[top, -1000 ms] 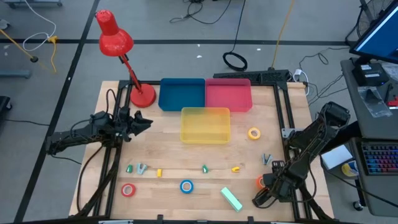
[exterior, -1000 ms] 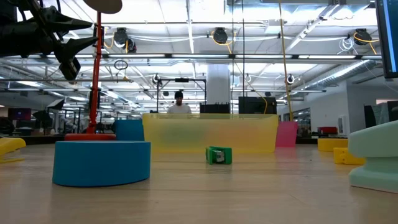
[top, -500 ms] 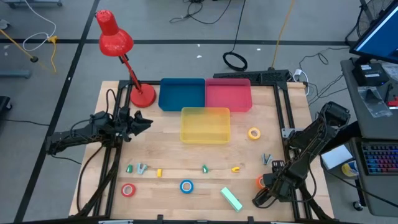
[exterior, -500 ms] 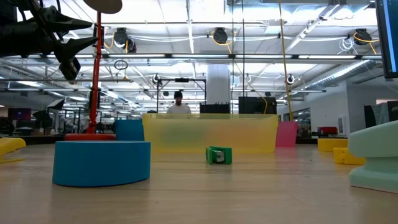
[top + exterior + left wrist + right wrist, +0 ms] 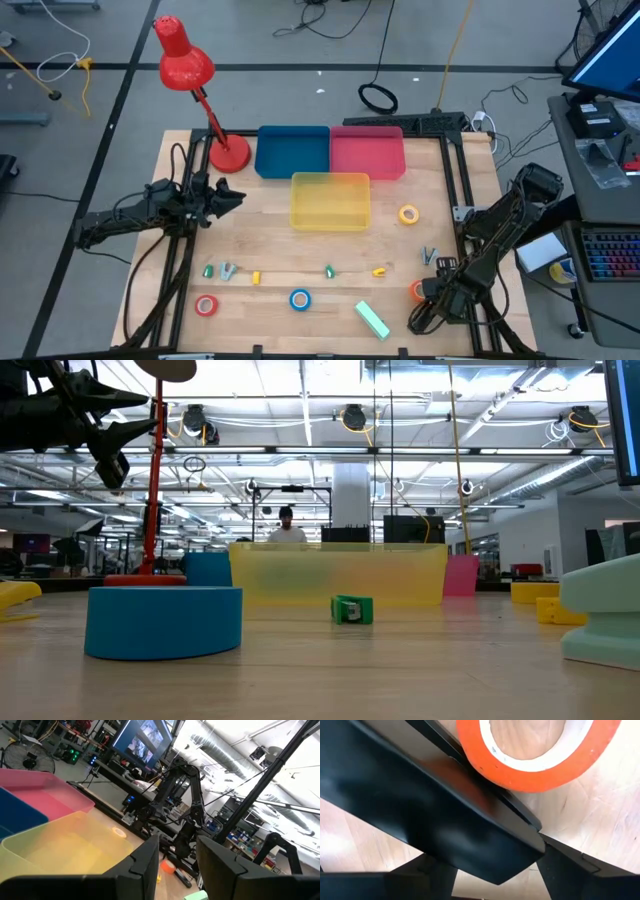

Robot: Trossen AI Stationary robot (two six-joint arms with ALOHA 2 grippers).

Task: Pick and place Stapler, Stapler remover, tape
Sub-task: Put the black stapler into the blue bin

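- At the near edge of the worktop (image 5: 270,235) lie a red tape (image 5: 206,305), a blue tape (image 5: 300,299) and one green stapler (image 5: 372,319).
- The right claw (image 5: 424,300) is down against the orange tape (image 5: 540,755). I cannot tell if it grips.
- A yellow tape (image 5: 408,214) lies farther back, so there are four rolls.
- The left claw (image 5: 177,845) is a little open and holds nothing.
- Three bins sit farthest back: yellow (image 5: 330,200), blue (image 5: 292,150) and pink (image 5: 367,150).

Four tape rolls lie flat on the wooden table: red tape (image 5: 206,306) and blue tape (image 5: 300,299) near the front edge, yellow tape (image 5: 408,214) beside the yellow bin. The orange tape (image 5: 417,292) lies at the front right. A mint-green stapler (image 5: 372,320) lies angled between blue and orange.
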